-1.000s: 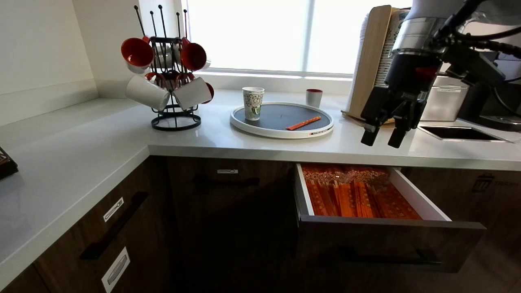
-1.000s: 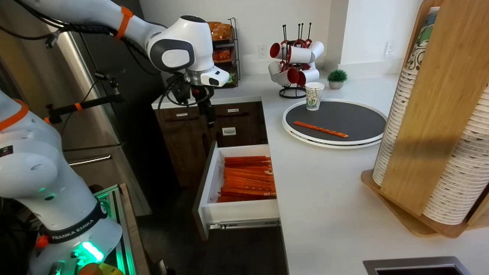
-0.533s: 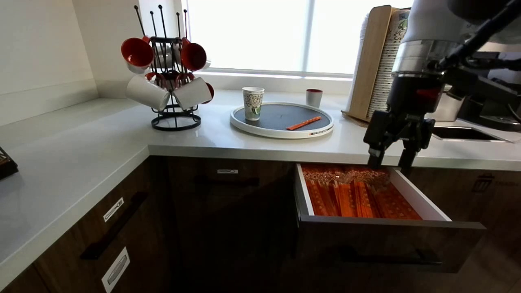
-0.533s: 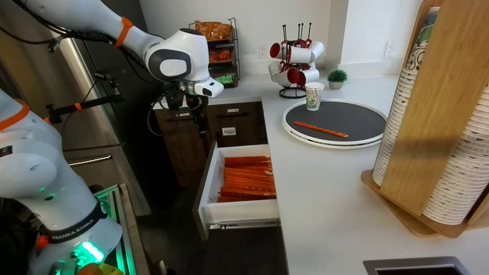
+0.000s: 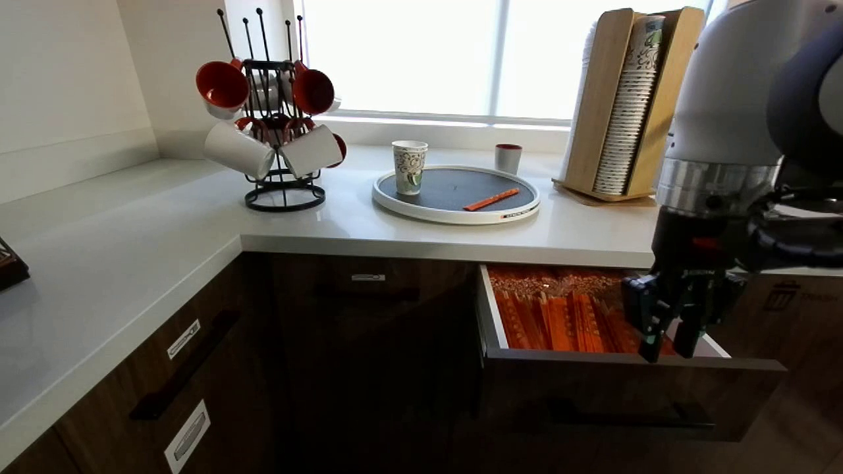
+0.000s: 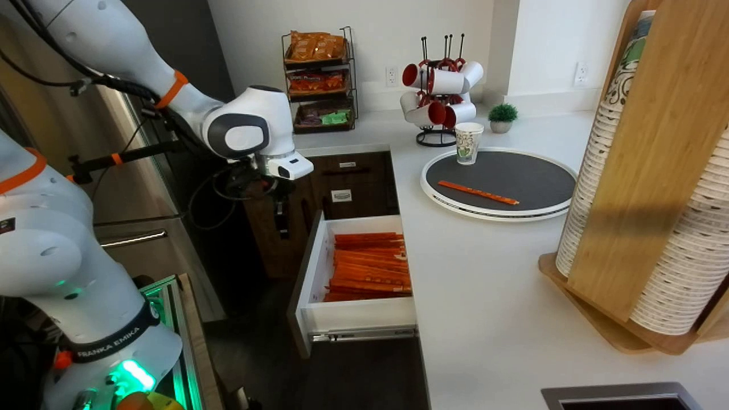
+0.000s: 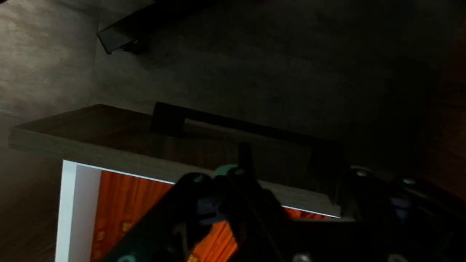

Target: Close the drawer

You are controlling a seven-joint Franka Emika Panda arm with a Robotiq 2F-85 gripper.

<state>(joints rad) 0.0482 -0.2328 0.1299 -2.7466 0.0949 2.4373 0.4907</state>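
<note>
The drawer (image 5: 632, 395) stands pulled out below the counter, with a dark wood front, pale walls and orange-red packets inside. It also shows in an exterior view (image 6: 361, 316) and in the wrist view (image 7: 127, 162). A dark bar handle (image 5: 632, 419) is on its front; the handle crosses the wrist view (image 7: 247, 127). My gripper (image 5: 668, 349) is half open and empty, pointing down by the drawer front. In an exterior view the gripper (image 6: 282, 230) hangs on the outer side of the front, apart from it. In the wrist view the dark fingers (image 7: 291, 153) overlap the front's top edge.
The white counter (image 5: 369, 240) overhangs the drawer. On it stand a round turntable (image 5: 448, 214) with a paper cup and an orange packet, a mug rack (image 5: 283, 197) and a wooden cup holder (image 6: 643, 199). A steel fridge (image 6: 154, 273) stands near the arm.
The arm and gripper have moved down from above counter height to the drawer front, and outward away from the counter. The fingers are closing. The drawer has not moved.
</note>
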